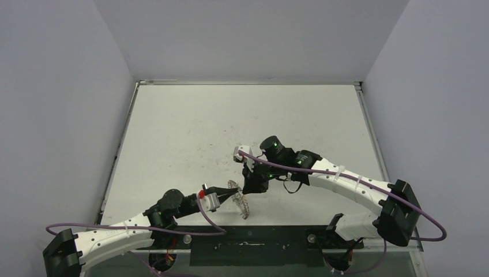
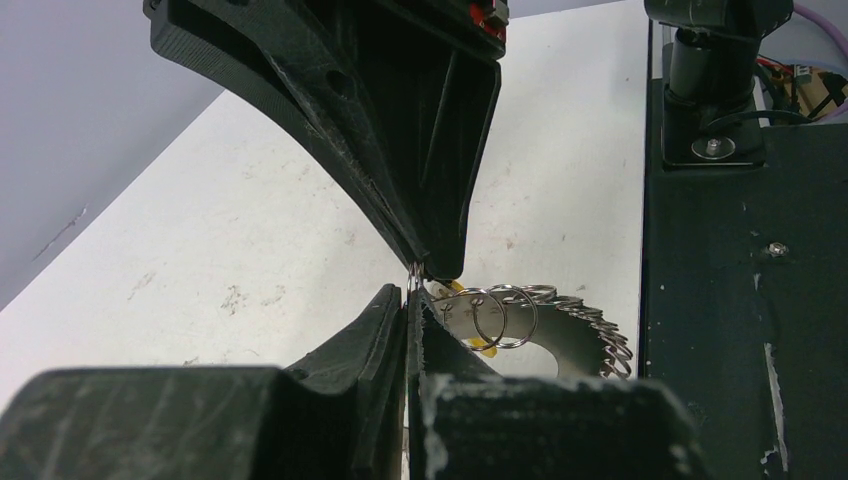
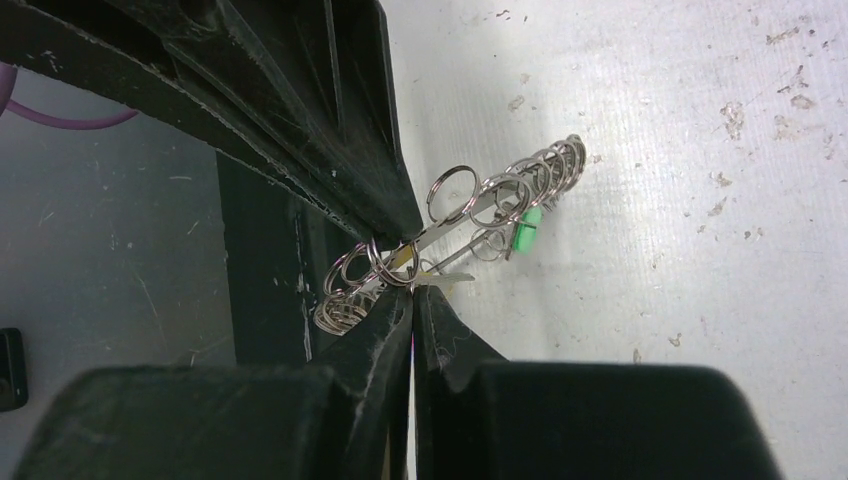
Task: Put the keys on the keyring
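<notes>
from above, the left gripper [image 1: 233,189] and the right gripper [image 1: 249,187] meet near the front middle of the white table [image 1: 190,127]. the keyring [image 1: 243,203] stands on edge between them, tilted rather than lying flat. the left arm reaches in from the near left corner and the right arm from the near right. the keys are too small to make out from this height.

at the left wrist, the left gripper's black fingers [image 2: 440,200] are pressed together at their tips, pinching a wire loop at the keyring's rim. the flat silver disc runs off to the right behind them, its edge crowded with loops. the yellow key [image 2: 486,346] shows as small yellow-orange bits against the disc, just beside the fingertips.

at the right wrist, the right gripper's jaws are nearly closed, with a small gap. their tips meet at the keyring, seen here almost edge-on. a yellow bit and a thin silver blade sit right at those tips; i cannot tell whether the jaws pinch the key, a loop, or both. the green key [image 3: 527,232] hangs at the ring's far side, apart from the fingers, close over the table.
</notes>
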Controlling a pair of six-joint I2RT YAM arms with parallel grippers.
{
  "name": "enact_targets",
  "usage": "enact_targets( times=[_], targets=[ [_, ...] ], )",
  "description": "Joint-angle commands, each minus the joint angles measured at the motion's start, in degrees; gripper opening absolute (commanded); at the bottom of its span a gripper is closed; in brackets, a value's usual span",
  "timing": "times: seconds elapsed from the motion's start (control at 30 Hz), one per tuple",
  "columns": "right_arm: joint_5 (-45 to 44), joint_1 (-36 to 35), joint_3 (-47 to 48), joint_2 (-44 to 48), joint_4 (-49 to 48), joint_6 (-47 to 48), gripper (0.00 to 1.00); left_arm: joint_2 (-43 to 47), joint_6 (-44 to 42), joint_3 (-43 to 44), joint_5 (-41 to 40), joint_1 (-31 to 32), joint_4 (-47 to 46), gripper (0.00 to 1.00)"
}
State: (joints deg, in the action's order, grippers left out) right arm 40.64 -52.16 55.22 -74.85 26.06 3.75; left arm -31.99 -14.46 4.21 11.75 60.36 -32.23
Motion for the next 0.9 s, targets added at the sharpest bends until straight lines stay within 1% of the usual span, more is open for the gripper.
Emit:
enact_targets(
  times=[0.0, 0.07, 0.17, 0.2, 0.3, 0.37, 0.4, 0.57, 0.73, 0.87],
  targets=[
    [1.74, 0.04, -0.68, -1.88, -3.09, 0.08, 0.05, 0.48, -0.69, 1.16, -0.32, 0.29, -4.77, 0.00],
    [2.30, 0.04, -1.37, -1.98, -5.49, -0.24, 0.10, 0.21, -0.83, 1.10, -0.24, 0.29, -4.97, 0.00],
    [2.41, 0.04, -2.75, -1.25, -9.29, -0.35, 0.13, -0.09, -0.81, 0.97, -0.07, 0.29, -5.47, 0.00],
    [2.26, 0.04, -3.29, -0.81, -10.32, -0.14, 0.16, -0.09, -0.80, 1.00, -0.07, 0.29, -5.48, 0.00],
    [0.44, 0.04, -5.48, 1.16, -13.38, 0.48, 0.32, 0.02, -0.81, 0.98, -0.06, 0.29, -5.27, 0.00],
    [-1.07, 0.04, -6.78, 2.99, -14.88, 1.66, 0.39, 0.06, -0.79, 0.99, -0.06, 0.29, -5.15, 0.00],
    [-1.65, 0.04, -7.33, 3.95, -15.32, 2.27, 0.41, 0.16, -0.83, 0.98, -0.06, 0.29, -5.05, 0.00],
    [-1.39, 0.16, -10.47, 9.61, -19.03, 6.27, 0.44, 0.35, -0.81, 1.09, 0.03, 0.29, -4.71, 0.00],
    [1.45, 0.39, -12.94, 12.48, -21.90, 14.69, 0.46, 0.43, -0.74, 1.25, 0.45, 0.29, -4.51, 0.00],
    [2.90, 0.38, -16.08, 13.86, -27.16, 19.61, 0.46, 0.49, -0.61, 1.40, 1.12, 0.35, -4.43, 0.00]
  ],
)
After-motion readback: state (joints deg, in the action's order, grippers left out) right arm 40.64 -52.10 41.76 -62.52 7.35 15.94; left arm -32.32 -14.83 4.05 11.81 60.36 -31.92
